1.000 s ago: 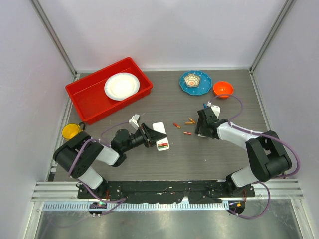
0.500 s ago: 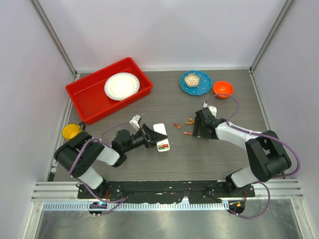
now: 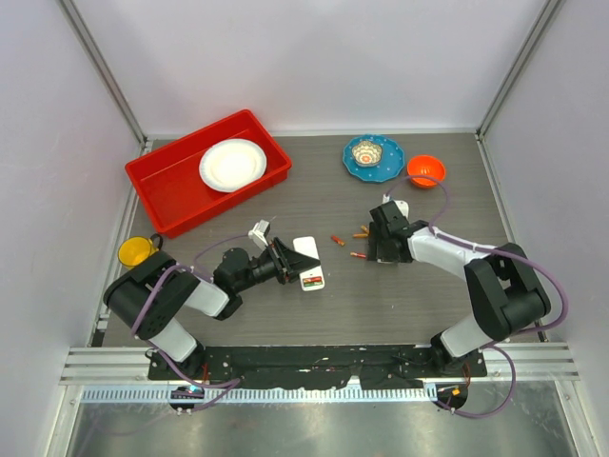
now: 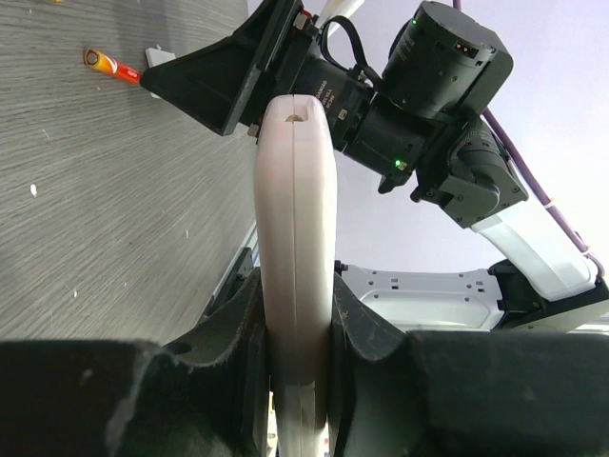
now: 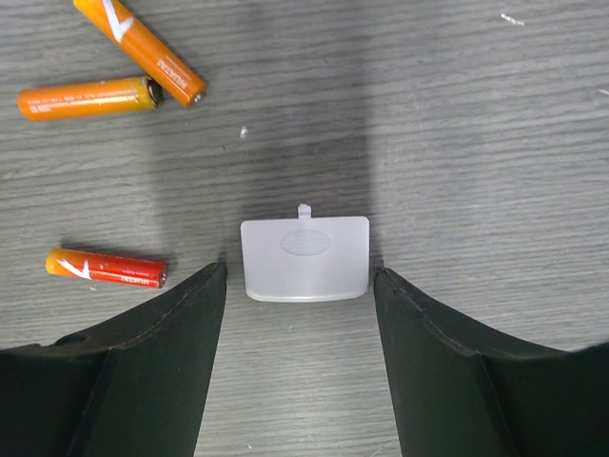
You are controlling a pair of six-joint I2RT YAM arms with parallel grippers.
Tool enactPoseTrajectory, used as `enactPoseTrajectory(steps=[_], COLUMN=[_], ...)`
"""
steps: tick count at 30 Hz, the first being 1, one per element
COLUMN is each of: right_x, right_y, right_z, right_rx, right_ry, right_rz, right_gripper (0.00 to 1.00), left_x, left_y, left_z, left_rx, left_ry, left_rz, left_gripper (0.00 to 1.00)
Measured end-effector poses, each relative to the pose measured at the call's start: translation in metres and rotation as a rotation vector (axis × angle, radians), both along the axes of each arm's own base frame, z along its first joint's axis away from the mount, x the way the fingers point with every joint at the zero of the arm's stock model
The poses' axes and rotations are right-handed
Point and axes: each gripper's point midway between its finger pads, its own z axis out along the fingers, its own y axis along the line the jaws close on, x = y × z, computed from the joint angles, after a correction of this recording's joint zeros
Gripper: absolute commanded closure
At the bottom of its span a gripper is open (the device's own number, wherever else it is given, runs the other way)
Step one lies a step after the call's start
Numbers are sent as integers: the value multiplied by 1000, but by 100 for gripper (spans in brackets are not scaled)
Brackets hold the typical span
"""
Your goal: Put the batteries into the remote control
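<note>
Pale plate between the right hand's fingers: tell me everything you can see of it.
The pale grey plate looks like thin plastic: rectangular, rounded corners, a small tab on its far edge, an oval patch beside it. It lies flat on the table between the fingers of the open right hand; contact is unclear.

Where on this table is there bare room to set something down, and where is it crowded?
Bare: the stretch between the red tray and the blue plate, and the near strip between the left arm and right arm, on the robot's side of the remote control. Crowded: the middle, where the batteries and the battery cover lie.
</note>
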Motion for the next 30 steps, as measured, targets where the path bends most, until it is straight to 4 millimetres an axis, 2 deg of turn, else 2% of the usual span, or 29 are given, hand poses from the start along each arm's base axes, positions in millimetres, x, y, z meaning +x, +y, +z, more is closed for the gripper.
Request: enactPoseTrajectory(steps=[14,21,24,28,29,30], right_x=[7,8,8,8,8,8], right_y=[5,7,8,8,8,8], right_z=[0,-1,-1,-1,-1,-1], right_rx=[11,19,23,25,25,25], right_ry=[-7,-8,-7,-6,-7,-6], right_rz=[12,14,11,7,6,6], right_gripper=[36,51,53,49,50,55], left_x=[0,0,0,0,0,0], left_y=[0,0,0,0,0,0], left_z=[0,0,0,0,0,0], left_rx=[1,1,1,1,1,1], left_ry=[-1,-1,-1,-1,-1,-1], left_rz=[0,0,0,0,0,0], left_gripper=[100,100,100,100,100,100])
